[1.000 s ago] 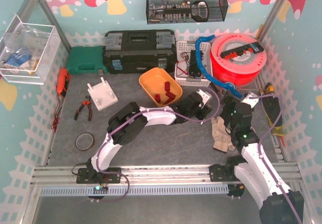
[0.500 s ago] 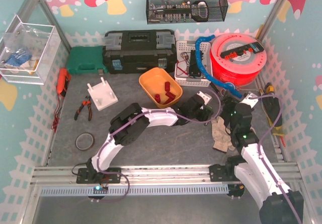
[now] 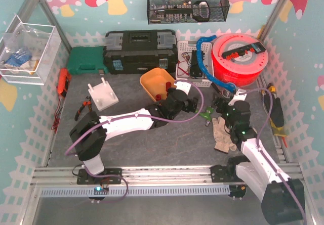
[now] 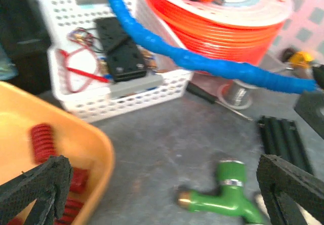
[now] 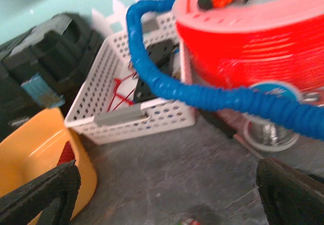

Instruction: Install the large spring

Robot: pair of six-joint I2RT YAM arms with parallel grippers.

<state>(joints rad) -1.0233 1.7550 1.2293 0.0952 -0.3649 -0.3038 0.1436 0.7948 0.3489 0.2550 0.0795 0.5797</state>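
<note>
L gripper (image 4: 162, 164) is spread wide w/ nothing in it, hanging over the desk (image 3: 167, 144) just beside the orange bin (image 4: 61, 134). The red springs (image 4: 43, 138) lie in that bin, untouched; can't tell which is the big one. R gripper (image 5: 167, 169) is spread wide too, holding nothing, near the white basket (image 5: 126, 115). In the top view the two grippers sit close, w/ a small green thing (image 4: 228, 190) on the desk about btw them. A blue hose (image 5: 202, 98) bends over the basket & along the big red spool (image 5: 243, 43). The white peg block (image 3: 103, 94) stands well apart on the L side, near the pliers (image 3: 82, 108). A glove (image 3: 221, 134) lies by the R arm.
</note>
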